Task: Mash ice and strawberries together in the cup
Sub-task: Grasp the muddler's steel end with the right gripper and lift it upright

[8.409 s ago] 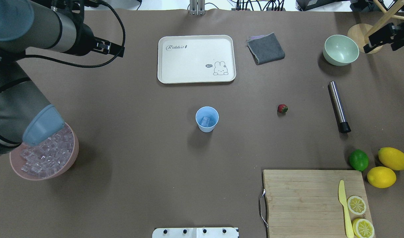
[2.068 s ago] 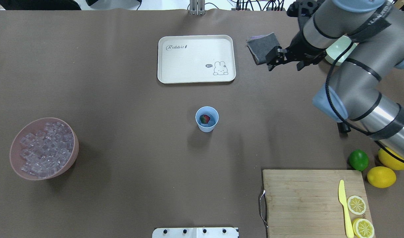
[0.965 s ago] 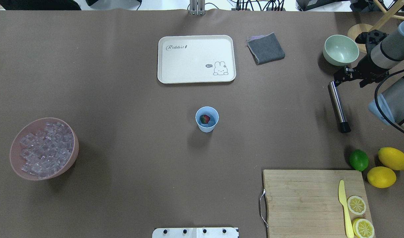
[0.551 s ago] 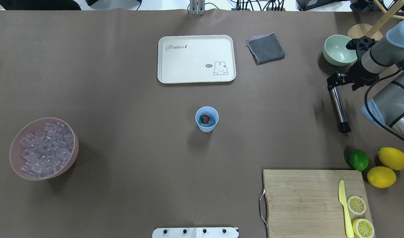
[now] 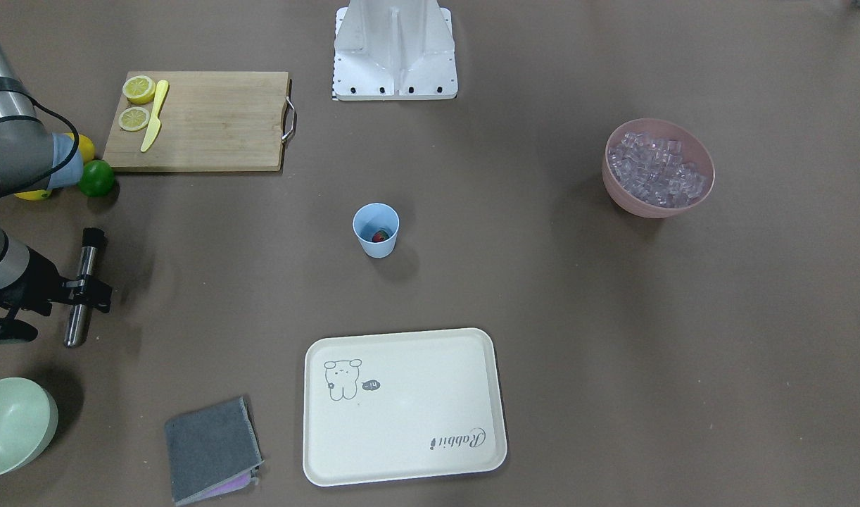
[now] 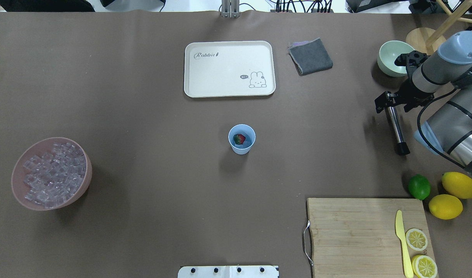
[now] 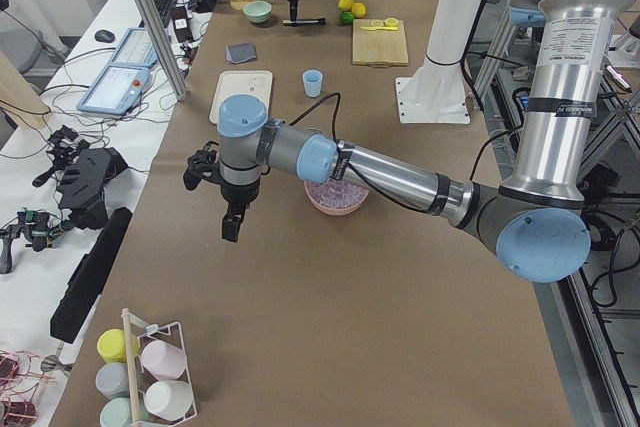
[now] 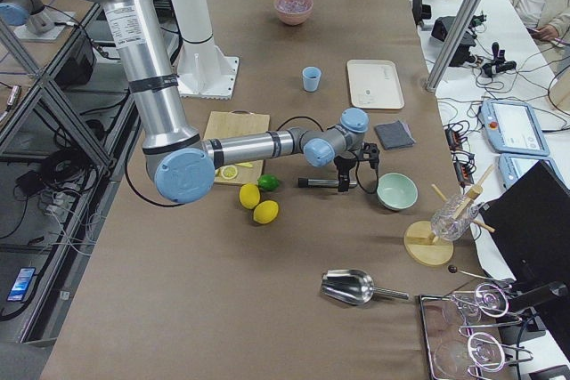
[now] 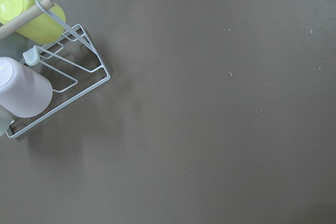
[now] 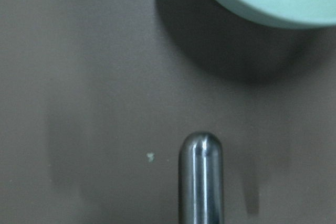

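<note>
The light-blue cup (image 6: 241,148) stands mid-table and holds the red strawberry (image 6: 240,138); both also show in the front view, the cup (image 5: 375,222) and the strawberry (image 5: 379,236). I cannot make out ice inside the cup. The ice (image 6: 52,173) fills a pink bowl (image 6: 85,181) at the left. My right gripper (image 6: 392,106) is open and straddles the far end of a steel muddler (image 6: 395,127) that lies on the table; the right wrist view shows the muddler's rounded tip (image 10: 201,177). My left gripper (image 7: 230,227) hangs over bare table; I cannot tell whether it is open or closed.
A cream tray (image 6: 228,69) and a grey cloth (image 6: 310,56) lie at the back. A pale-green bowl (image 6: 390,58) stands just beyond the right gripper. A lime (image 6: 419,187), two lemons (image 6: 459,185) and a cutting board (image 6: 355,235) sit front right. A cup rack (image 9: 52,77) stands below the left wrist.
The strawberry went from the table into the cup. The left arm left the overhead view. The right arm swung from near the cloth to the muddler and moved over its far end.
</note>
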Controlling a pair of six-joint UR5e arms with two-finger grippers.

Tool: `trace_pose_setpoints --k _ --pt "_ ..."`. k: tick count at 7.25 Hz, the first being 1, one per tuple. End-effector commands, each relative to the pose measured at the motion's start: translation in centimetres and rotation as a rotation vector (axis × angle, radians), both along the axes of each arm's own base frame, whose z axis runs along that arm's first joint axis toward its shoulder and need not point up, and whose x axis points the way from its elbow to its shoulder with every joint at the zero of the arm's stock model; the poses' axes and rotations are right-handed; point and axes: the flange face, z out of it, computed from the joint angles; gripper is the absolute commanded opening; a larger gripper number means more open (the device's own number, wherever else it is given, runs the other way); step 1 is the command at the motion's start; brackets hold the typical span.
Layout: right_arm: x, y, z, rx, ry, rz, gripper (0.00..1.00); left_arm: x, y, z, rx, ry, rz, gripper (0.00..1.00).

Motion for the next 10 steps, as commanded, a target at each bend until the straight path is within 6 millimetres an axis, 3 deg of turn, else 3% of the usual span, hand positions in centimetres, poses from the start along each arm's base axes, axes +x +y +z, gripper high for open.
trace_pose_setpoints --k 1,3,4,6,7,8,9,10 --pt "0.1 0.0 0.9 -0.014 0.011 0.003 0.93 0.1 -0.3 -0.4 0.006 0.000 0.001 0.98" --pt "0.2 -0.2 0.8 -0.013 0.010 0.006 0.14 0.1 -0.4 -0.4 0.008 0.000 0.001 0.98" --pt "0.3 -0.5 0.5 -0.009 0.008 0.011 0.00 0.1 -0.6 -0.7 0.013 0.000 0.001 0.98" --pt "0.7 -2.2 -0.8 0.010 0.009 0.036 0.00 0.1 -0.6 -0.7 0.013 0.000 0.001 0.98" --pt "2.2 -3.9 -2.6 0.034 -0.006 0.067 0.00 0.1 -0.6 -0.7 0.014 0.000 0.002 0.98" --pt "3.2 -5.5 -5.1 0.064 -0.026 0.097 0.00 0.1 -0.6 -0.7 0.011 0.000 0.001 0.98" --pt "4.1 -7.3 -8.8 0.115 -0.054 0.122 0.00 0.1 -0.6 -0.7 0.011 0.000 0.001 0.98" --pt "3.9 -8.7 -13.7 0.184 -0.088 0.134 0.00 0.1 -0.6 -0.6 0.006 0.000 0.001 0.98"
